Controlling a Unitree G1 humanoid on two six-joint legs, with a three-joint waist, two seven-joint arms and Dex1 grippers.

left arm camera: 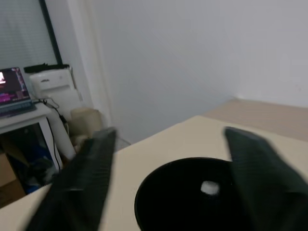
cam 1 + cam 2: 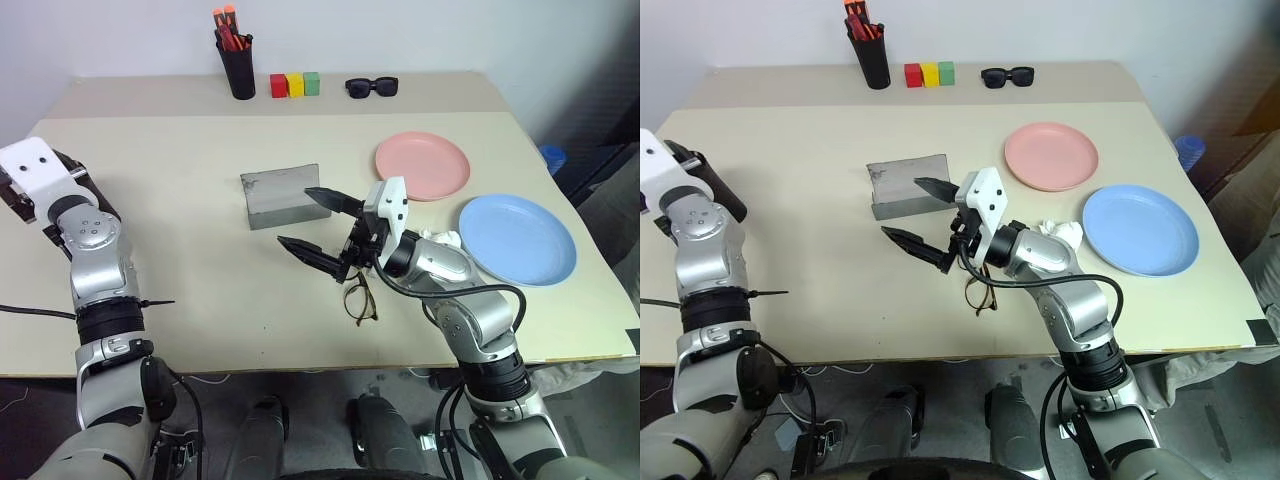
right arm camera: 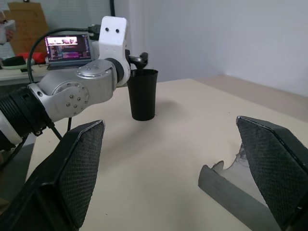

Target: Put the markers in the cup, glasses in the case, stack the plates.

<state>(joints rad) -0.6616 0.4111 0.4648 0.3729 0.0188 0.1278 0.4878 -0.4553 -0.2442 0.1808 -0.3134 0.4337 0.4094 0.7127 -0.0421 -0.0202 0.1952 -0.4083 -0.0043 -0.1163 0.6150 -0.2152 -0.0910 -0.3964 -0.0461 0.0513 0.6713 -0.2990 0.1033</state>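
Observation:
My left gripper (image 1: pixel 171 137) hangs open just above the dark cup (image 1: pixel 192 197), at the table's far left. A small white thing lies down inside the cup; I cannot tell whether it is a marker. In the right wrist view the cup (image 3: pixel 143 94) stands upright under the left hand. At mid-table my right gripper (image 2: pixel 297 217) is open and holds nothing. It sits just in front of the open grey case (image 2: pixel 280 195). The wire-frame glasses (image 2: pixel 360 300) lie on the table below the right wrist. The pink plate (image 2: pixel 422 165) and the blue plate (image 2: pixel 517 238) lie apart, side by side, at the right.
At the back edge stand a black pen holder (image 2: pixel 238 65) with orange-red pens, three coloured blocks (image 2: pixel 295 84) and black sunglasses (image 2: pixel 372 87). A crumpled white thing (image 2: pixel 1060 232) lies beside the right forearm, near the blue plate.

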